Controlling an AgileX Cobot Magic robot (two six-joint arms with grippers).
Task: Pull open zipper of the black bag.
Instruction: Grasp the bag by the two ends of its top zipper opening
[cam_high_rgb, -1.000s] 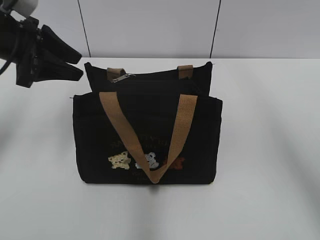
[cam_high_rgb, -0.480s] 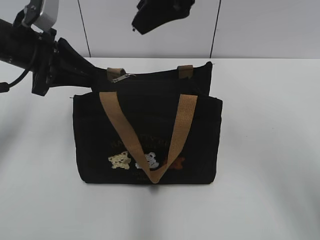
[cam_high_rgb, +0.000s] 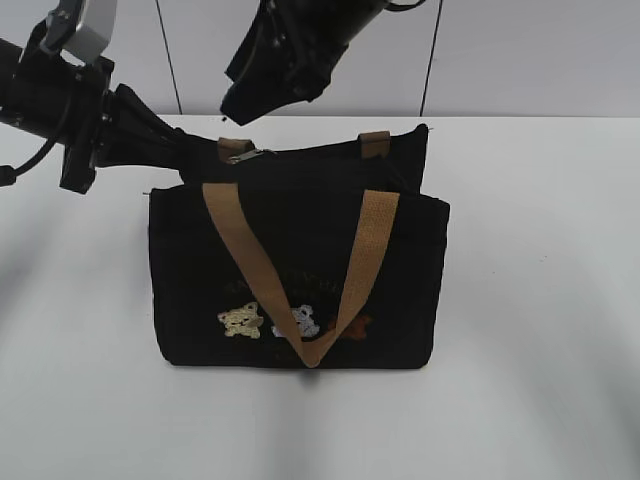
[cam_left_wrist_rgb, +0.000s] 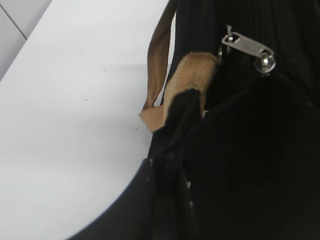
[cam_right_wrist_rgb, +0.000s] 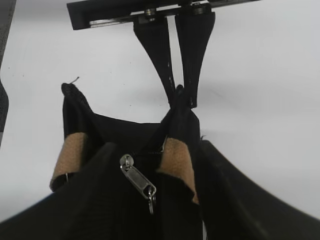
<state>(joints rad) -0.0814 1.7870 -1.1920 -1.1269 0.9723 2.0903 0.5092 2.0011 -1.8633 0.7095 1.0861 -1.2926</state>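
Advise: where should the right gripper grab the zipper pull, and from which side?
Grip the flat silver pull tab, lying loose on the black bag top beside the left gripper's pinched corner. Come from above, jaws across its thin faces; the right gripper already hovers there.

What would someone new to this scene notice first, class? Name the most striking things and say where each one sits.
The black bag stands mid-table, one tan handle drooping down its front over small embroidered bears. The left gripper has its fingers pinched on the bag's top corner beside a tan strap loop. The right gripper hangs above the silver zipper pull, not touching it.
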